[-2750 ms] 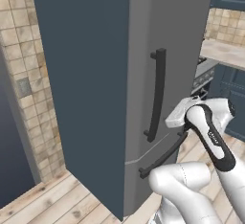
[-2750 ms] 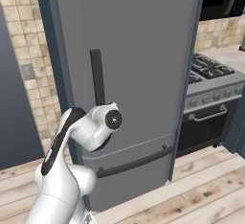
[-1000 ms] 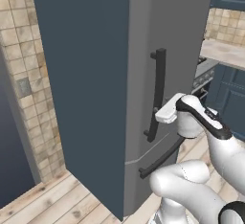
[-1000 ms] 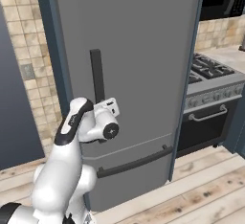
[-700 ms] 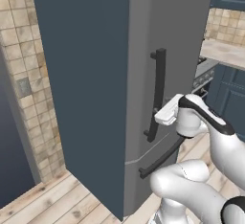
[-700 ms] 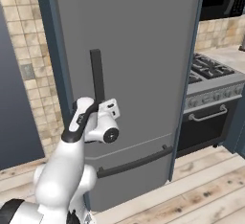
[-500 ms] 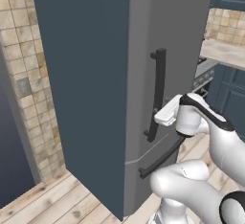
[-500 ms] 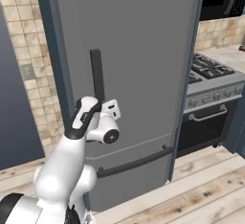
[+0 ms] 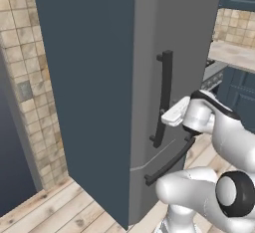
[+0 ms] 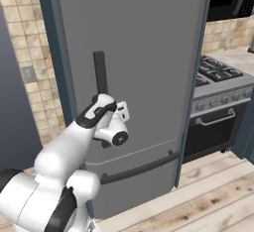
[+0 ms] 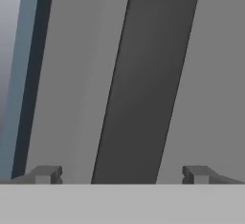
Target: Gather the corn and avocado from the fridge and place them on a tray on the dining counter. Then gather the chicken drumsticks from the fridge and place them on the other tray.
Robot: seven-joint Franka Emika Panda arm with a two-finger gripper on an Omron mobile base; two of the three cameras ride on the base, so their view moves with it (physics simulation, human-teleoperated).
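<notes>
Here, tool (image 11: 119,174) spread apart, straddling the fridge (image 9: 99,77) door handle (image 11: 143,84), not clamped.

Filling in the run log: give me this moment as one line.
stage: reach for fridge handle | hand: open, astride handle, not gripping | fridge door: shut

White rounded arm (image 9: 219,142), dark joints
</notes>
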